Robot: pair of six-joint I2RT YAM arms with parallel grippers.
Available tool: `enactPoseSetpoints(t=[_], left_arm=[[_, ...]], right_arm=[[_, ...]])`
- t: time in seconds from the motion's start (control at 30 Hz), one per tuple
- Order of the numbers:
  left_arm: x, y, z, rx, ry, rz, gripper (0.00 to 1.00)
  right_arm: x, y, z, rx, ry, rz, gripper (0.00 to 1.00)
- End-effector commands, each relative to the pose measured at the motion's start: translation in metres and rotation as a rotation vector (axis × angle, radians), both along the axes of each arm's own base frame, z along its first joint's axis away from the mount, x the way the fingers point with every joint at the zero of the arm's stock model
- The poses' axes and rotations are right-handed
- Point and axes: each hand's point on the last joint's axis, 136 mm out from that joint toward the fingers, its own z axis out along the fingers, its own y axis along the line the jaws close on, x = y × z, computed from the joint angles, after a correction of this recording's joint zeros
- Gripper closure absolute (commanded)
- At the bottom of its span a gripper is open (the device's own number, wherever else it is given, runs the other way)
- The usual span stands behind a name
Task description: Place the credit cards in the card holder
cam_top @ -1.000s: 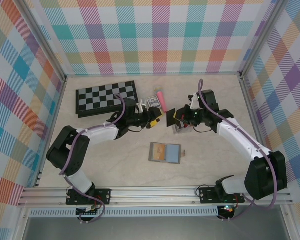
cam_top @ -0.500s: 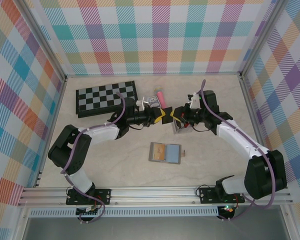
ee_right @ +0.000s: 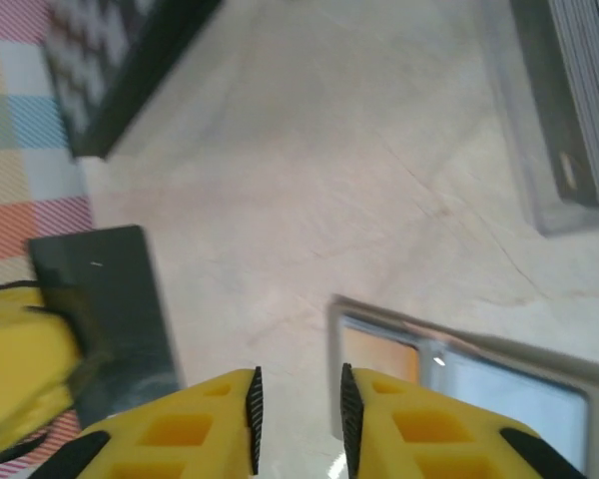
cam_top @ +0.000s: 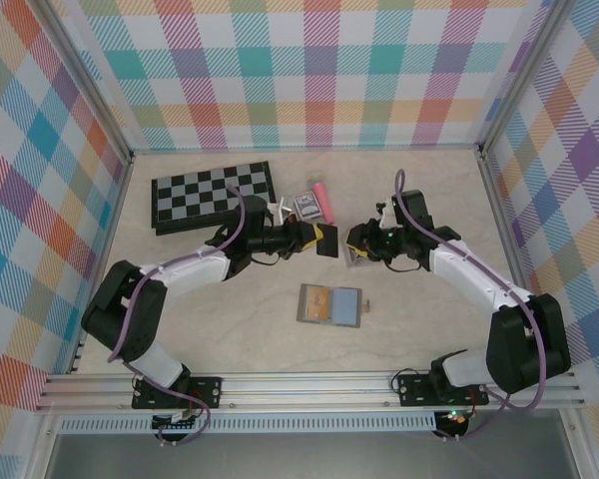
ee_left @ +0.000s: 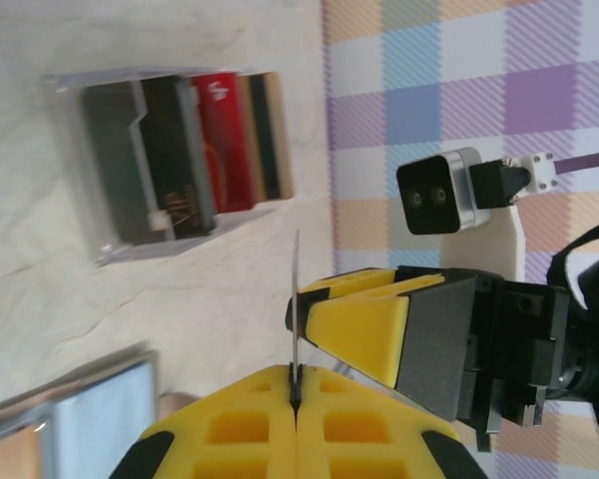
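Left claw [ee_left: 296, 387] is clamped on the dark credit card [ee_right: 105, 299], right claw [ee_right: 298, 404] slightly apart, empty. Bring the card low, edge first, into the card holder [cam_top: 330, 304].

A closed black-and-grey chessboard [cam_top: 212, 195] lies near the far left corner of the pale marbled table [cam_top: 230, 319]. Toward the middle of the far edge sits a small patterned card box [cam_top: 304, 204], with a pink stick-shaped object [cam_top: 322, 200] just beside it. A clear slotted rack [ee_left: 110, 78] stands right of centre.
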Motion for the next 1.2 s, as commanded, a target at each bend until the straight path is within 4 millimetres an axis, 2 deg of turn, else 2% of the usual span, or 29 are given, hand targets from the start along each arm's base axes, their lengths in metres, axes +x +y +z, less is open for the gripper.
enactPoseSetpoints(t=[0.0,0.1,0.2,0.5,0.9,1.17], left_arm=[[-0.029,0.014,-0.044,0.176,0.028,-0.033,1.0],[-0.046,0.011,-0.064,0.215,0.044,-0.052,1.0],[-0.059,0.005,-0.079,0.248,0.052,-0.072,1.0],[-0.075,-0.009,-0.11,0.306,0.046,-0.11,1.0],[-0.077,-0.015,-0.121,0.298,0.042,-0.112,1.0],[-0.079,-0.017,-0.132,0.309,0.064,-0.115,1.0]], right_arm=[[-0.035,-0.011,-0.042,-0.172,0.109,0.047,0.72],[-0.053,-0.012,-0.064,-0.243,0.157,0.058,0.72],[-0.063,-0.009,-0.079,-0.236,0.196,0.072,0.72],[-0.079,-0.024,-0.11,-0.324,0.277,0.065,0.72],[-0.085,-0.035,-0.137,-0.393,0.326,0.064,0.78],[-0.088,-0.04,-0.143,-0.421,0.34,0.059,0.79]])
